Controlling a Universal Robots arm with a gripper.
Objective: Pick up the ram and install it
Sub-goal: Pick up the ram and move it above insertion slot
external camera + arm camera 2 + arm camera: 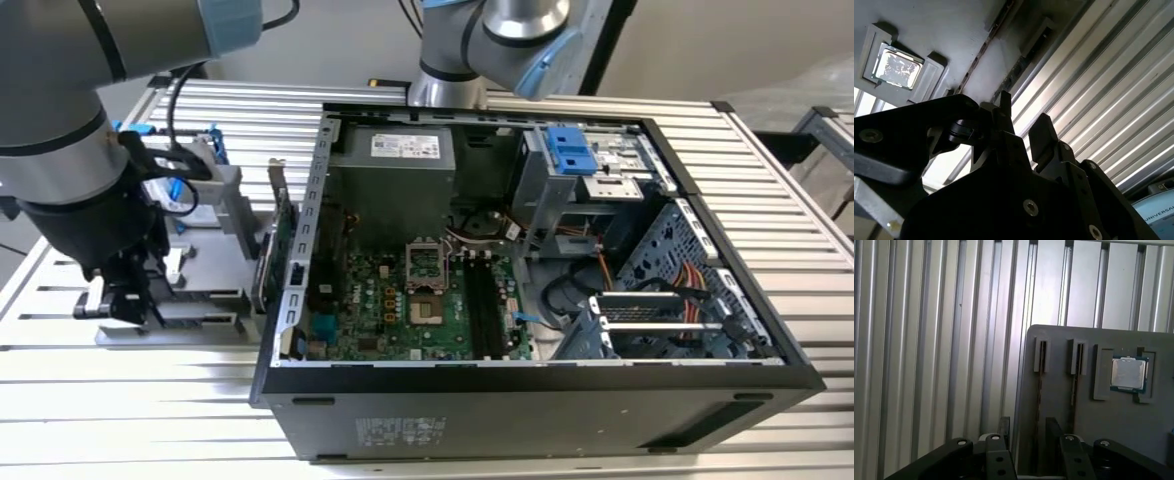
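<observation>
The gripper (123, 300), at the exterior view's left, hangs low over the grey holder (200, 262), just beside the open computer case (534, 410). In both wrist views we find its fingers (1004, 432) spread, with nothing pinched between them. The gap straddles one of the holder's two narrow slots. A thin dark strip with a brownish edge, seen edge-on in that slot, we take for the ram (1039, 390). Whether either finger touches it we cannot tell.

Edges: the fingers sit at the holder's border. The bare ribbed table (929, 340) lies open on one side; the second slot and a processor chip (1128, 373) lie on the other.

Labels: there is a white one on the power supply (398, 146) and another on the case front. We can read neither.
</observation>
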